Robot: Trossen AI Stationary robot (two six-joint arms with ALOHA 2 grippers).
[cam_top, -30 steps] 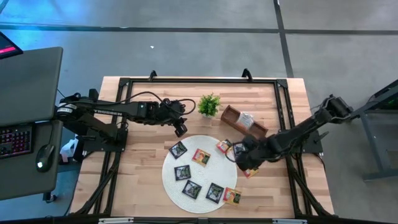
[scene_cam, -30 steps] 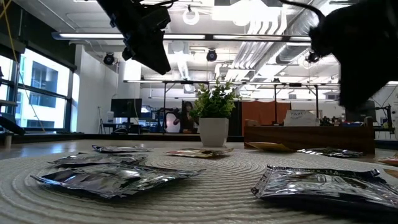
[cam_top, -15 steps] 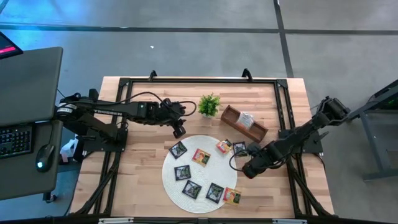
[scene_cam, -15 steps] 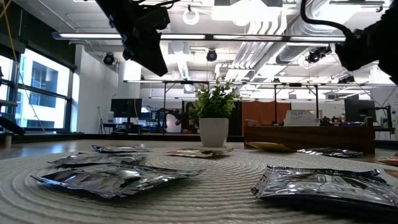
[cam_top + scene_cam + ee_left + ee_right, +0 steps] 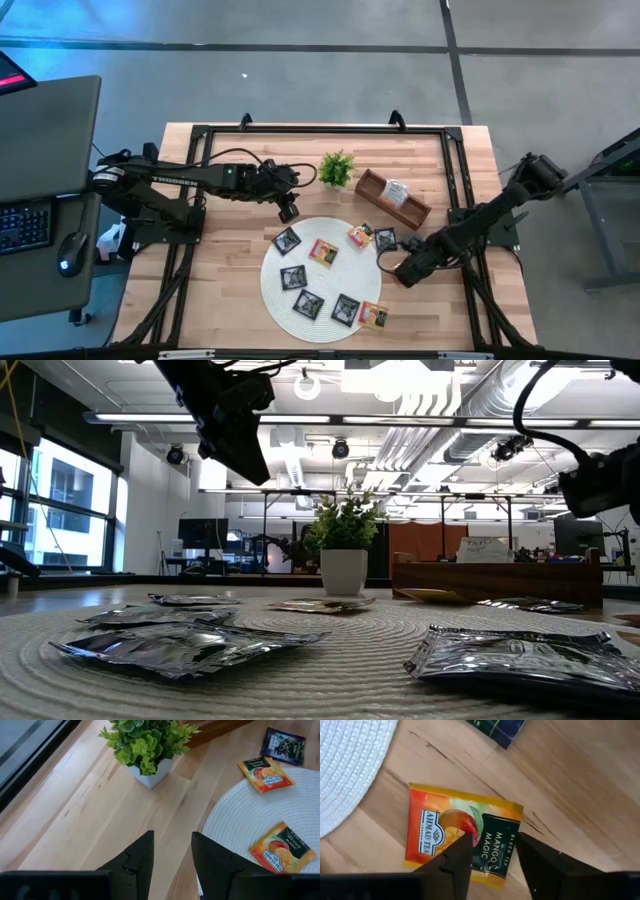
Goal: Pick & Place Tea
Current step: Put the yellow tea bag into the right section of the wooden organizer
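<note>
Right wrist view: right end effector [image 5: 492, 851] parted, empty, above orange sachet [image 5: 460, 832].

This is a robotics lab set in an open-plan office. The wooden table [image 5: 230, 285] carries a black metal frame [image 5: 320, 130] and stands on a grey concrete floor [image 5: 300, 80]. On the left sits a desk with a keyboard [image 5: 24, 225] and mouse [image 5: 68, 252]. Beyond the table, the low view shows exposed ceiling ducts [image 5: 440, 400], strip lights [image 5: 300, 418], tall windows [image 5: 60, 510] and monitors [image 5: 200, 532].
</note>
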